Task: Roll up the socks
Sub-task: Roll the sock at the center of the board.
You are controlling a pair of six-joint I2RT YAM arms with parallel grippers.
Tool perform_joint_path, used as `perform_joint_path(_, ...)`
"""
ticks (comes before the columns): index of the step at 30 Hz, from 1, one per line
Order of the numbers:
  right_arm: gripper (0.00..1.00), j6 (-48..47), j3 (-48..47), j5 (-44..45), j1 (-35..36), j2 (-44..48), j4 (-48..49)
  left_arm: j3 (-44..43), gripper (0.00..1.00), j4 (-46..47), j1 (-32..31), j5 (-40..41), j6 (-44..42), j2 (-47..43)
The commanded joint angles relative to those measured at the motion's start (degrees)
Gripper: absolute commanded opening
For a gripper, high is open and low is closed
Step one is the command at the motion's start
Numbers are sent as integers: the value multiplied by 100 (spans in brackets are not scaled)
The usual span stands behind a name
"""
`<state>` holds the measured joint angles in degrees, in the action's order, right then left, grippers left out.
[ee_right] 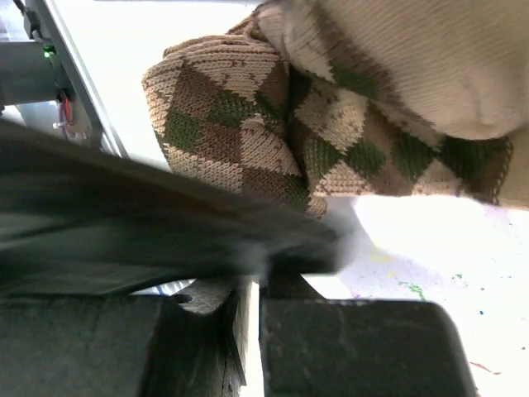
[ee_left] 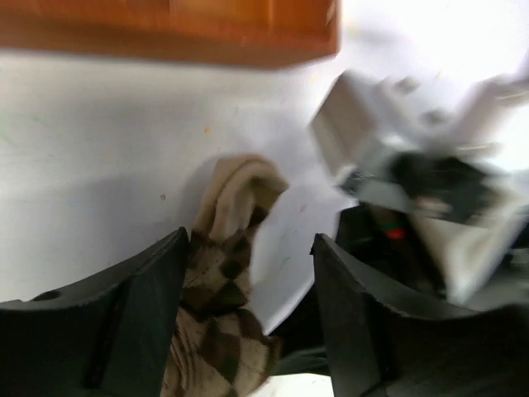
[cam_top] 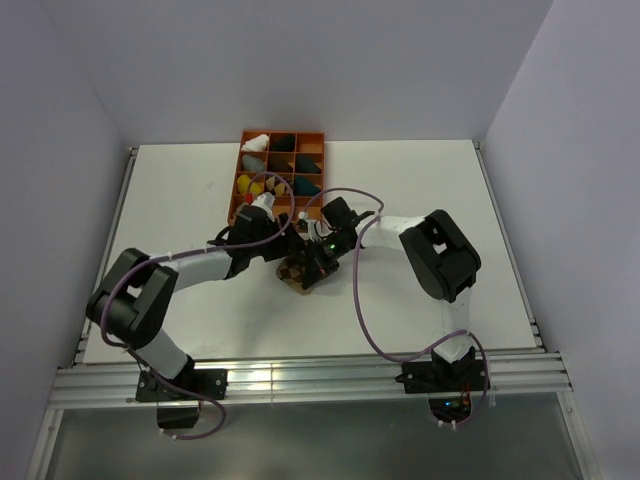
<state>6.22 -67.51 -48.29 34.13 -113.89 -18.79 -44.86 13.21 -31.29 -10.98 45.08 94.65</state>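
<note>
The argyle sock (cam_top: 298,272) lies bunched on the white table between both grippers. In the left wrist view it (ee_left: 219,289) sits between my open left gripper's (ee_left: 248,248) fingers, against the left finger (ee_left: 124,322), with its cream end pointing away. In the right wrist view the argyle sock (ee_right: 248,124) fills the top, with plain tan fabric (ee_right: 413,58) over it; I cannot tell whether that is the plain sock. My right gripper (ee_right: 252,289) is shut to a thin slit just below the sock, and a dark blurred bar crosses in front of it. In the top view the left gripper (cam_top: 283,243) and right gripper (cam_top: 318,262) nearly touch.
An orange compartment tray (cam_top: 320,137) with white, black, teal, yellow and grey sock bundles stands just behind the grippers; its wall shows in the left wrist view (ee_left: 165,33). The right arm's purple cable (cam_top: 357,300) loops over the table.
</note>
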Motion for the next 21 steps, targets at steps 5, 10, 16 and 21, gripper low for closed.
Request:
perform_joint_path(5, 0, -24, -61, 681, -12, -72, -64, -145, 78, -459, -26, 1333, 334, -1158)
perform_joint_path(10, 0, 2, -87, 742, 15, -37, -81, -234, 80, -1303, -18, 2194, 781, -1746)
perform_joint_path(16, 0, -42, -123, 813, 85, 77, -81, 196, 75, -1868, 8, 2225, 1074, -2109)
perform_joint_path(21, 0, -138, -113, 988, 190, 191, -55, 118, 66, -1629, 70, 1995, 828, -1468)
